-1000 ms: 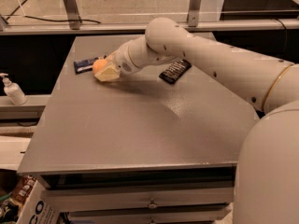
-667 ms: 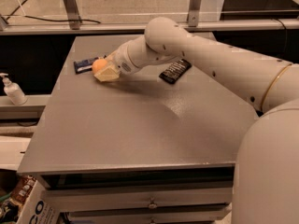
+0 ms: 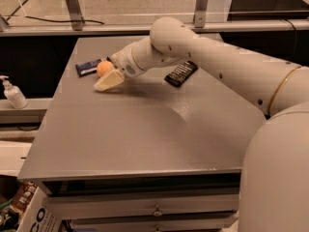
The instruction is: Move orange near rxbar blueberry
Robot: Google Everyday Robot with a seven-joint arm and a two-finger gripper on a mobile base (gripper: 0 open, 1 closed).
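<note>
The orange [image 3: 103,67] is small and round and sits at the table's far left. It lies right beside the rxbar blueberry [image 3: 87,67], a dark blue bar just to its left. My gripper [image 3: 106,77] reaches in from the right at the end of the white arm [image 3: 203,52]. Its cream-coloured tip lies low over the table, right against the front of the orange. Part of the orange is hidden by the gripper.
A black-wrapped bar [image 3: 181,73] lies right of the gripper, under the arm. The grey table [image 3: 145,129] has its left edge close to the blue bar. A soap bottle [image 3: 13,94] stands on a lower ledge to the left. A railing runs behind the table.
</note>
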